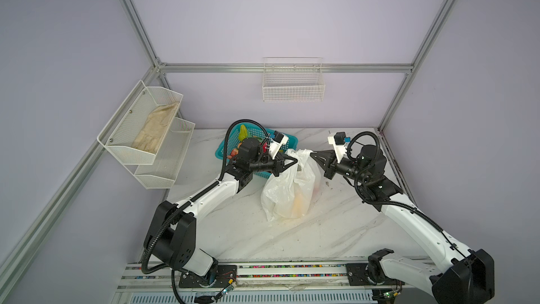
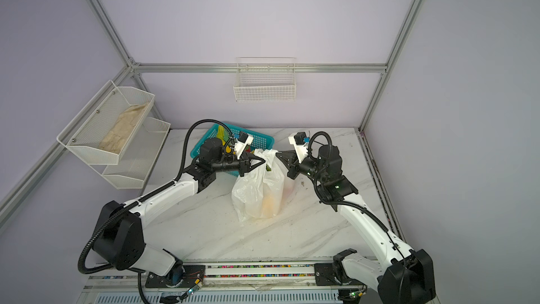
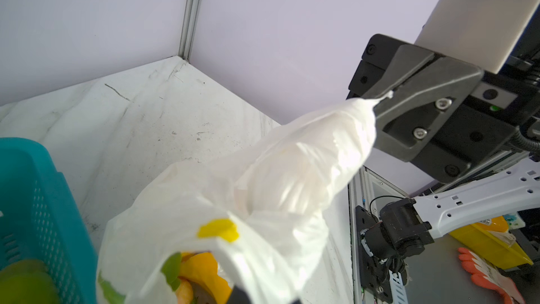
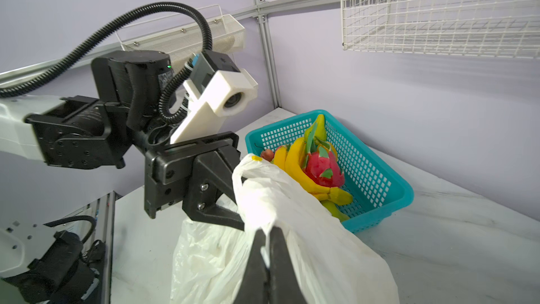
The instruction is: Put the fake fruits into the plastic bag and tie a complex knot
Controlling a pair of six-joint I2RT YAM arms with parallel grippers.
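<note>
The white plastic bag (image 1: 287, 191) stands on the marble table, stretched between both grippers. My left gripper (image 1: 295, 161) is shut on the bag's upper edge on the basket side. On the opposite side my right gripper (image 4: 267, 247) is shut on a bunched handle (image 3: 344, 124), pulling it taut. Orange and yellow fake fruits (image 3: 204, 270) lie inside the bag and glow through its wall (image 1: 298, 206). Yellow bananas (image 4: 295, 165), a pink dragon fruit (image 4: 324, 168) and a green pear (image 4: 320, 128) lie in the teal basket (image 4: 377, 176). A knot is not in view.
The teal basket (image 1: 292, 140) sits right behind the left gripper. A white wire basket (image 1: 293, 83) hangs on the back wall. A mesh shelf (image 1: 140, 124) with a cloth hangs on the left wall. Aluminium frame posts stand at the table's corners.
</note>
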